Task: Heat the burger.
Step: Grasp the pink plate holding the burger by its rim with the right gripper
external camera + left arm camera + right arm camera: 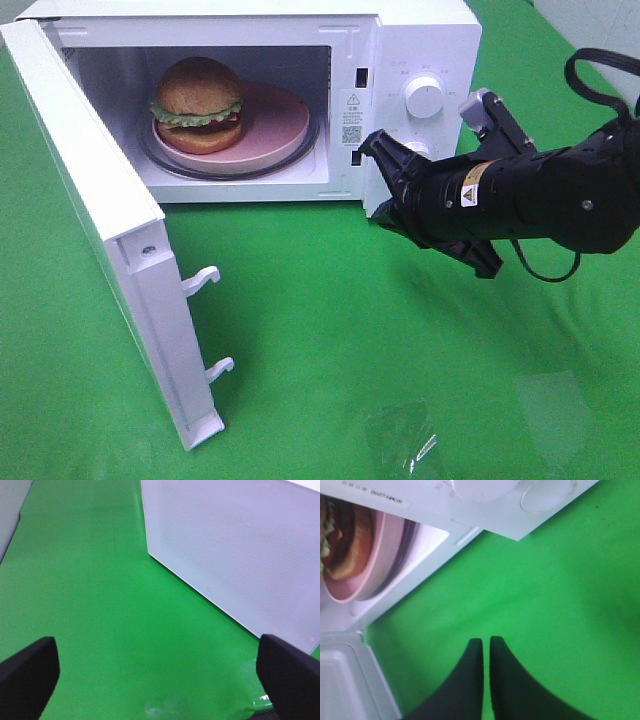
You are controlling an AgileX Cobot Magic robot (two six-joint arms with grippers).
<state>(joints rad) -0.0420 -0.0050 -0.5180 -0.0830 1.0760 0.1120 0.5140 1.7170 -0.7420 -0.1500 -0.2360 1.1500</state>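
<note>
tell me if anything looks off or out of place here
Nothing spilled or broken. The burger sits off-centre on its pink plate, toward the door side, and a shiny clear scrap lies on the green cloth in front of the microwave.

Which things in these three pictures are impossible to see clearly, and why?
- Exterior high: lower knob mostly hidden behind the right fingers; panel labels too small.
- Right wrist: burger blurred, cut by the frame edge.
- Left wrist: only the left fingers show, cut by the edge; left arm absent from exterior high.
</note>
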